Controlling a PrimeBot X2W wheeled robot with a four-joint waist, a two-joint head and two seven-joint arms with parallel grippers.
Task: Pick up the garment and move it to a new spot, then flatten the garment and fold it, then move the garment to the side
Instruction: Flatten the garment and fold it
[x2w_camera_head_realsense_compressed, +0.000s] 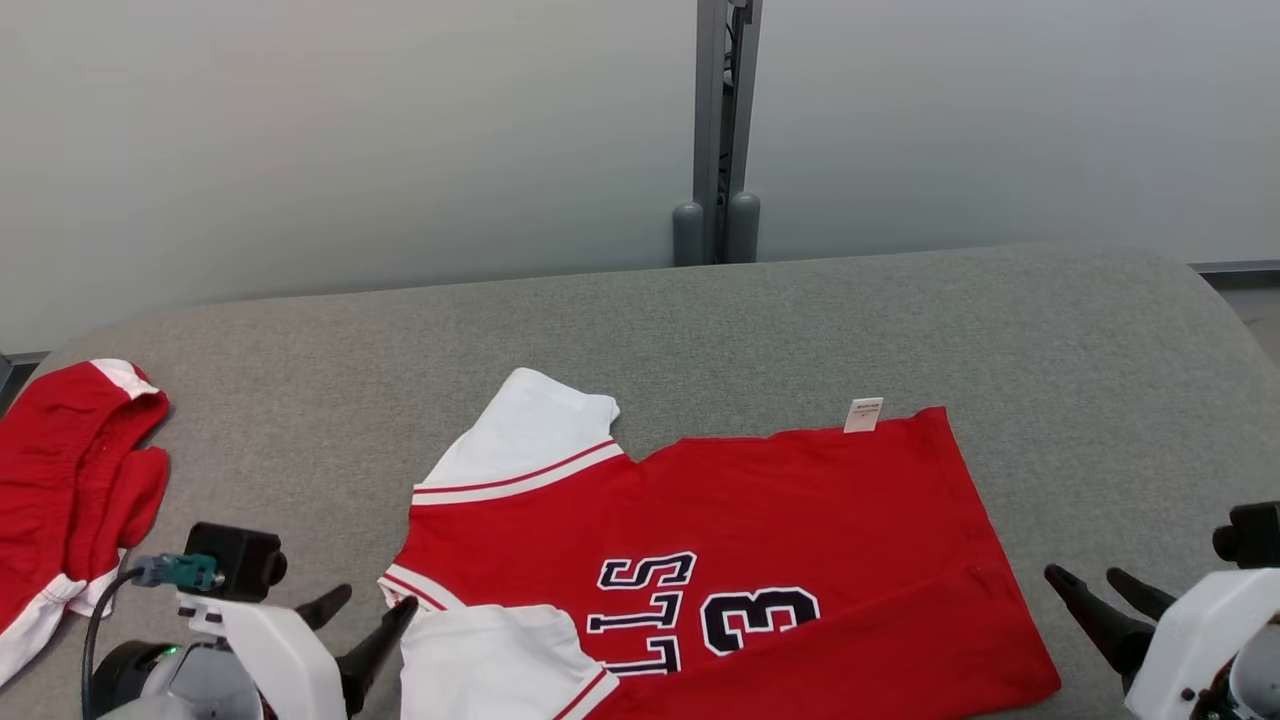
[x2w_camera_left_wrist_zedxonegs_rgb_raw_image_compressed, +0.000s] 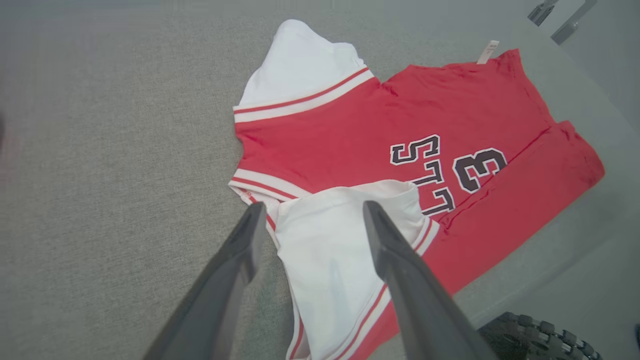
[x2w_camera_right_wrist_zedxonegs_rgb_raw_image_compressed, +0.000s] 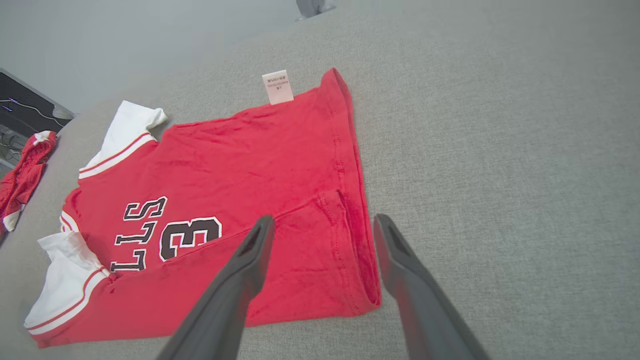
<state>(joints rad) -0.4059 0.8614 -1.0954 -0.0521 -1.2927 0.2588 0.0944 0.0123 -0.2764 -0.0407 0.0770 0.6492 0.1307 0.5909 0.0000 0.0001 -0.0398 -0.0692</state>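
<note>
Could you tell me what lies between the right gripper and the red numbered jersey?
Bare grey fabric tabletop separates right gripper from red numbered jersey, per head view.

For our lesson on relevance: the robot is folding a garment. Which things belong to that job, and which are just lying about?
Job: red jersey, left claw, right claw, both open.
Lying about: second red garment at the left edge of the table; grey post behind.
</note>
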